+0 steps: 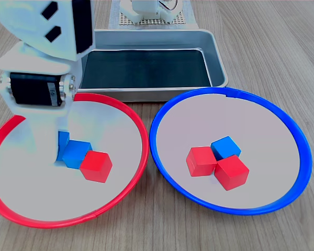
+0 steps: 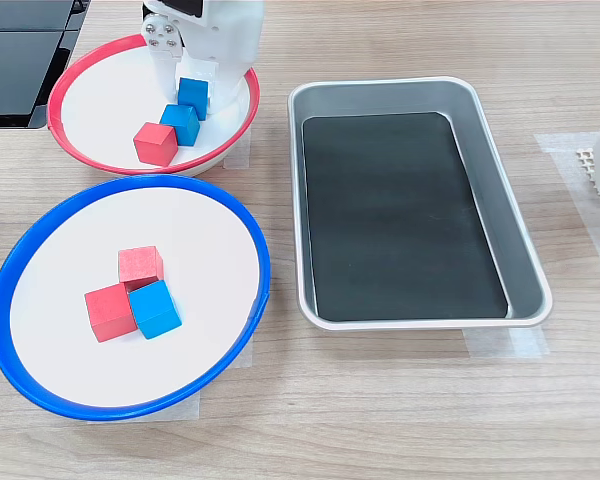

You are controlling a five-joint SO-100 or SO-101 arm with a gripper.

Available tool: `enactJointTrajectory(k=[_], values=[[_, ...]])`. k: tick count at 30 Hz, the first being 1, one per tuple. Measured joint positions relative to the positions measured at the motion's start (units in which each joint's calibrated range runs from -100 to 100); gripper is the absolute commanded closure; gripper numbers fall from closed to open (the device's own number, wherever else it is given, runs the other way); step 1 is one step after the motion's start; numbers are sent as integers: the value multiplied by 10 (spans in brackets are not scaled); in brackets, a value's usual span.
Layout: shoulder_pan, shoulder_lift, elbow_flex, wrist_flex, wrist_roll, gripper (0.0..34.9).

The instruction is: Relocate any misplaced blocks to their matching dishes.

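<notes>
My gripper [image 2: 192, 88] stands in the red-rimmed dish [image 2: 80, 90], fingers straddling one blue block [image 2: 193, 97]; I cannot tell whether they grip. Beside them lie another blue block [image 2: 181, 123] and a red block [image 2: 156, 143]. Farther off, the blue-rimmed dish [image 2: 40, 250] holds two red blocks [image 2: 110, 311] and a blue, so sorting looks barely begun.

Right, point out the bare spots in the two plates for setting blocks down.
Blue-rimmed plate: bare all round the central cluster of two red blocks and one blue. Red-rimmed plate: bare near the front rim; crowded where the gripper stands over the blocks.
</notes>
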Motion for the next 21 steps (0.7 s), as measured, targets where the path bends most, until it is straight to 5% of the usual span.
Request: enactJointTrajectory(k=[14, 21], values=[[-12, -101, 43, 9, 2, 346], [-93, -190, 69, 29, 7, 346]])
